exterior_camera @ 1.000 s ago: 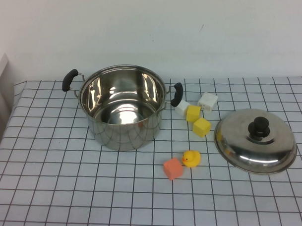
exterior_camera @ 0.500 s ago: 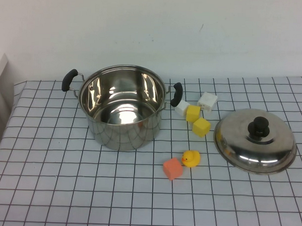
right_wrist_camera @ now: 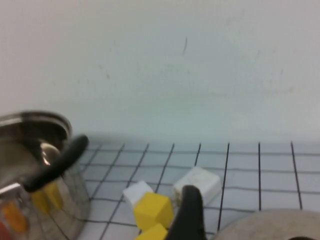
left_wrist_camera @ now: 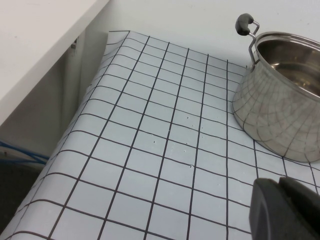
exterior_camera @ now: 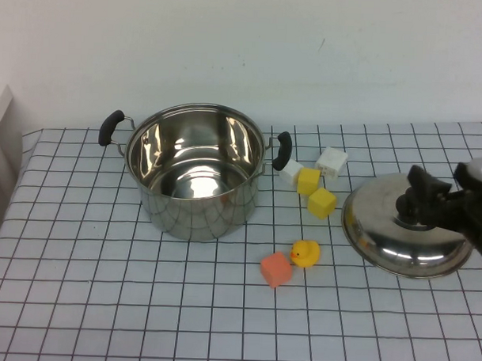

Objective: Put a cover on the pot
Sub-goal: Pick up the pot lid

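The pot (exterior_camera: 195, 175), a large shiny steel stockpot with two black handles, stands open and empty at the table's left-centre. It also shows in the left wrist view (left_wrist_camera: 280, 110) and the right wrist view (right_wrist_camera: 35, 170). The domed steel lid (exterior_camera: 405, 230) with its black knob (exterior_camera: 412, 204) lies on the table at the right. My right gripper (exterior_camera: 424, 196) is open at the knob, having reached in from the right edge. One of its fingers (right_wrist_camera: 189, 215) shows above the lid's rim (right_wrist_camera: 265, 225). My left gripper (left_wrist_camera: 280, 205) is shut and empty, well above the cloth, left of the pot.
Between pot and lid lie two white blocks (exterior_camera: 332, 161), two yellow blocks (exterior_camera: 322, 202), a yellow duck (exterior_camera: 305, 252) and an orange block (exterior_camera: 276, 269). A white wall rises behind the table. The checked cloth drops off at the left edge (left_wrist_camera: 95, 85).
My right arm has come into the high view from the right edge and reached the lid's knob. Pot, lid and toys have not moved.
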### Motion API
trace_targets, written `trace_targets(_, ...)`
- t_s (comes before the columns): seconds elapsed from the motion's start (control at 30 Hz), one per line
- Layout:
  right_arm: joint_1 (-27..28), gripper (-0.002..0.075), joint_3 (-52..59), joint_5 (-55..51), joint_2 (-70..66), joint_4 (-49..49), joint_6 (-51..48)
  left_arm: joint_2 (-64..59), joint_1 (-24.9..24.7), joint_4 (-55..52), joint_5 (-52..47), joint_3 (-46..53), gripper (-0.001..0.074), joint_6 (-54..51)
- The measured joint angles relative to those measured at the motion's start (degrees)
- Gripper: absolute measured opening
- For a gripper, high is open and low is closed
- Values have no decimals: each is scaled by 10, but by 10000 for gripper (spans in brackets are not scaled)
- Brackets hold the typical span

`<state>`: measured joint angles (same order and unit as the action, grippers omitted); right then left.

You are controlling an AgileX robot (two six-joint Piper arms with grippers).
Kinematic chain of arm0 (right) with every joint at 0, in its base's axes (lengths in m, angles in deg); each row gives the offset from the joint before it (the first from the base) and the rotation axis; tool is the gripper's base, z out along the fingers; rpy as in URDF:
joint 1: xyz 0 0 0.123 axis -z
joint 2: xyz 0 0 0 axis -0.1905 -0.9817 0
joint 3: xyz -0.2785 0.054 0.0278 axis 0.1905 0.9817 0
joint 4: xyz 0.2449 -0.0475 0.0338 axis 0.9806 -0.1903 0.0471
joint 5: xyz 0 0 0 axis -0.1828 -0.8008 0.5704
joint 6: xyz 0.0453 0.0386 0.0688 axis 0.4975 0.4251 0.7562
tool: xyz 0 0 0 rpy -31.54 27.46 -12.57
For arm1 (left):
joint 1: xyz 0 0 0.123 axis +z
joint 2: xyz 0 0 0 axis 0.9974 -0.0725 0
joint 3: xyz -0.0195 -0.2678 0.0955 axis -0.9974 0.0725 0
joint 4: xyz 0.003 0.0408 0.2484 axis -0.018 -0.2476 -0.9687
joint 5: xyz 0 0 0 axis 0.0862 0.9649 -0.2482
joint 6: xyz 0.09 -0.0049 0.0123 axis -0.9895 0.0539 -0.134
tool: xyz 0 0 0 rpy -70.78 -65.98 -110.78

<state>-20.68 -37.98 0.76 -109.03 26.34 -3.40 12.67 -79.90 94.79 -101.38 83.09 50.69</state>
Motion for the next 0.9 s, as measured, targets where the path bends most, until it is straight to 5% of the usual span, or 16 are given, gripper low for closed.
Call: trace_targets(0.9,0,591,-225,-51,-265,131,-125,0,0,0,0,0,0,-2)
